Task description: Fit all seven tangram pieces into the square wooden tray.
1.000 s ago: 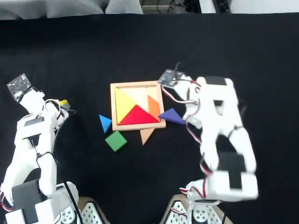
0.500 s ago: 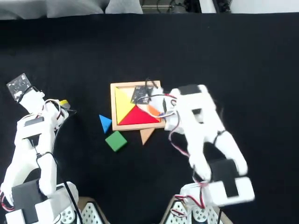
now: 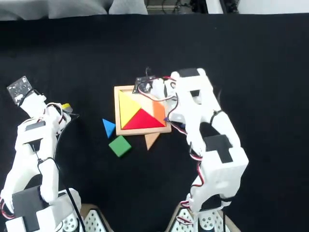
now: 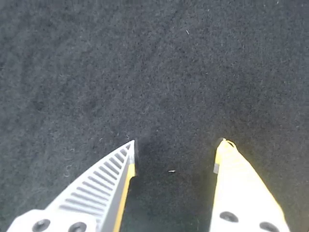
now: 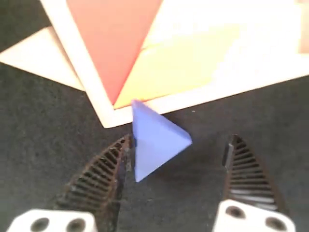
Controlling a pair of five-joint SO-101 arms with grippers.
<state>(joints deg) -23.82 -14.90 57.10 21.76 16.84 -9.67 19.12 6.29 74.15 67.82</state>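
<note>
The right claw (image 5: 181, 141) had swung in from the right and hung released astride the purple triangle (image 5: 155, 137), which lay on the counter (image 3: 251, 58) against the tray's (image 3: 116, 112) near-right corner. A grasp looked imminent.

A table (image 3: 270, 58) covered in matte black cloth stretches edge to edge under even light. Beyond its far edge runs a narrow strip: pale grey fabric (image 3: 72, 7) toward the left corner, dark cables (image 3: 170, 6) midway, a white surface (image 3: 275, 6) toward the right corner.
</note>
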